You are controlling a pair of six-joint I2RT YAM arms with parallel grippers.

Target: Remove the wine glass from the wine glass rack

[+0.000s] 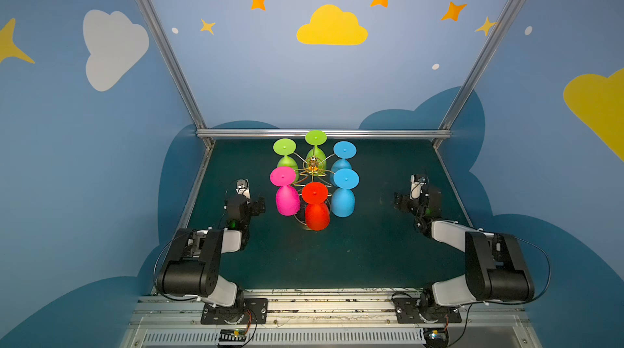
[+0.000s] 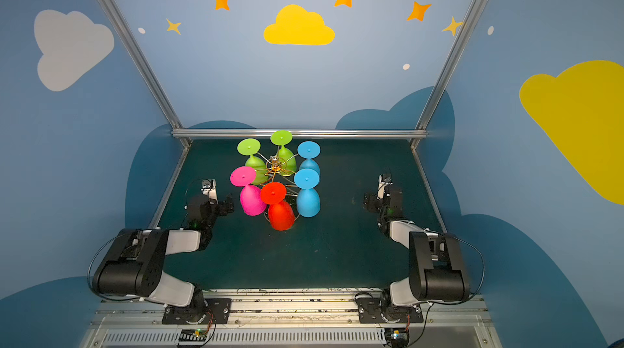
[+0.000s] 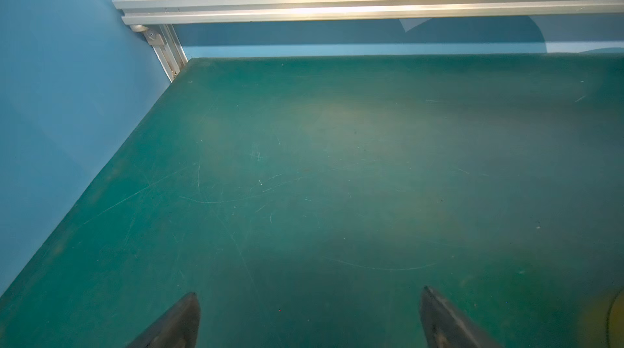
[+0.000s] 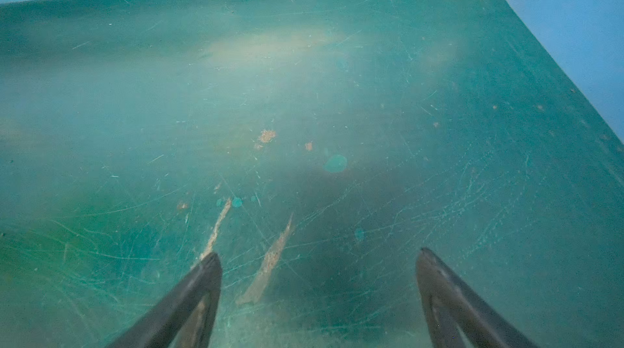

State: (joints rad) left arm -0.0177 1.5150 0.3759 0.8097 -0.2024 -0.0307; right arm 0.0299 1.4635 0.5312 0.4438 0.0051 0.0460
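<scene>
Surface: scratched, matte dark-green mat (image 1: 337, 262), boxed in by blue walls (image 1: 256, 76) painted with clouds and stars.
Left gripper (image 3: 309, 295): jaws spread wide and empty, with only bare mat ahead of them.
Right gripper (image 4: 319, 253): jaws likewise apart, holding nothing.
Wine glass rack (image 1: 313, 164): thin gold wire with looped arms radiating from a central post. It stands between the two grippers, nearer the left one.
Load: six glasses hang bowl-down with flat foot discs up (two green, two blue, one pink, one red). They are smooth, opaque and probably plastic.
Nearest target: pink wine glass (image 1: 287, 199), just beside the left gripper on its inward side, not touching.
Step in hand: the approach appears not yet begun.
Procedure: turn the jaws toward the rounded bowl and close gently on it. Raise it slightly, then draw it outward through the loop's open end. Keep clear of the red wine glass (image 1: 316, 214) alongside.
</scene>
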